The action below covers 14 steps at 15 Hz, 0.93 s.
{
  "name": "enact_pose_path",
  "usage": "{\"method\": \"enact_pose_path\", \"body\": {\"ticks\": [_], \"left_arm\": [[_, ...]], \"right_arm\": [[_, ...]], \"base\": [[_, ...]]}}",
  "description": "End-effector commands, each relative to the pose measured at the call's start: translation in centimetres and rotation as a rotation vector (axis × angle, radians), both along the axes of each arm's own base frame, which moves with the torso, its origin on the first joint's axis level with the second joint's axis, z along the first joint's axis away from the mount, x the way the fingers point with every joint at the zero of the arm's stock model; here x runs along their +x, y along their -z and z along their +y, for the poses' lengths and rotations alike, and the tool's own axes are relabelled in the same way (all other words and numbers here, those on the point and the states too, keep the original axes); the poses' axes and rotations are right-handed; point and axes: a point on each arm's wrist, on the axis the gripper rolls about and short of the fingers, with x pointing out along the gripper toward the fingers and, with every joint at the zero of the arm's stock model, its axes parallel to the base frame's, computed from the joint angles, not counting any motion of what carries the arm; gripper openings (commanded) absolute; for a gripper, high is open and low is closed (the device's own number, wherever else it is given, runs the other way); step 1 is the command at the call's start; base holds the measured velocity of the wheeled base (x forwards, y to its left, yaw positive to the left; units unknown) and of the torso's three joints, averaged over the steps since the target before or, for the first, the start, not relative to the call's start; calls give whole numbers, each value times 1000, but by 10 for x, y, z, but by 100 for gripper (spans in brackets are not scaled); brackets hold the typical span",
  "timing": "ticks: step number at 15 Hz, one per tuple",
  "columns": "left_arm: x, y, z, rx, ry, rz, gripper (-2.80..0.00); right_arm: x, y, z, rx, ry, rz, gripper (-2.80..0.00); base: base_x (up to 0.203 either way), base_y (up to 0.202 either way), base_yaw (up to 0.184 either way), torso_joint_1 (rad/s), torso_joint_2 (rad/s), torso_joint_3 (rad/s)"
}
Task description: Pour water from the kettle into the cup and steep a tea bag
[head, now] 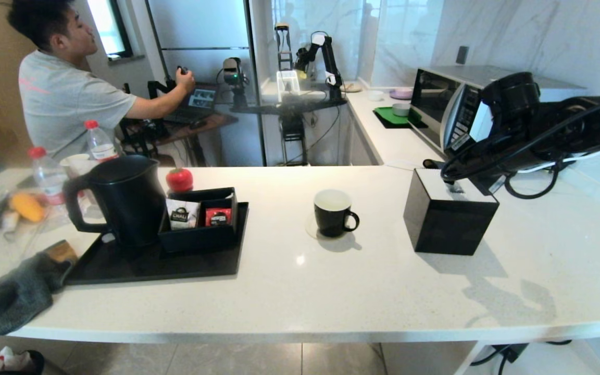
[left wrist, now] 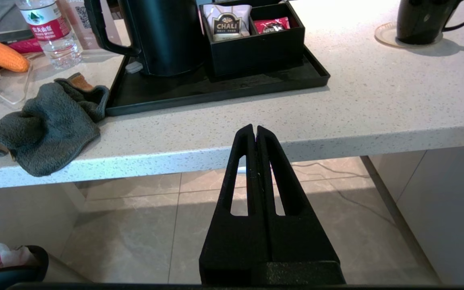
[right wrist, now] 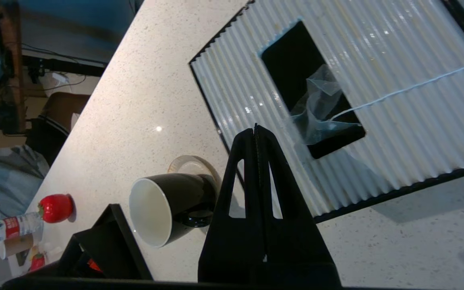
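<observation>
1. Working from the largest item down, note that the table carries every task item along one line, so each lies within reach from your side.
2. Observe the black tray at the left of the table. It groups the kettle with the sachet box, probably to keep spills contained. The kettle's handle faces outward to the left, which favours a grip from that side.
3. Locate the tissue box to the right of the cup. The tea bag sits in the slot of its white ribbed top, its string trailing away across the ribs. This raised perch likely keeps the pouch easy to pinch.
4. Find the cup upright on a coaster between tray and tissue box, empty, handle pointing right.
5. Check the right hand: it hovers above the tissue box near the tea bag, fingers fully together, holding nothing. You would have to open it before any pickup.
6. Check the left hand: it is parked a little above table height, by the near edge, fingers together, empty.
</observation>
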Motion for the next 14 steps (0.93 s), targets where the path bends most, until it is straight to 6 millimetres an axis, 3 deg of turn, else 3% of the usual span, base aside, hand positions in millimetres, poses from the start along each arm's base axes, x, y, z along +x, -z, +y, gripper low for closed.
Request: {"method": "enact_pose_path", "body": {"ticks": [1, 7, 14], "left_arm": [[0, 0, 0, 0, 0, -1, -280], [0, 0, 0, 0, 0, 0, -280], [0, 0, 0, 0, 0, -1, -280]], "right_arm": [[0, 6, -1, -6, 14, 21, -280], [2, 24, -4, -7, 57, 73, -280], [4, 17, -5, 4, 64, 27, -280]], "base": [[0, 0, 0, 0, 0, 0], [0, 0, 0, 0, 0, 0], [0, 0, 0, 0, 0, 0]]}}
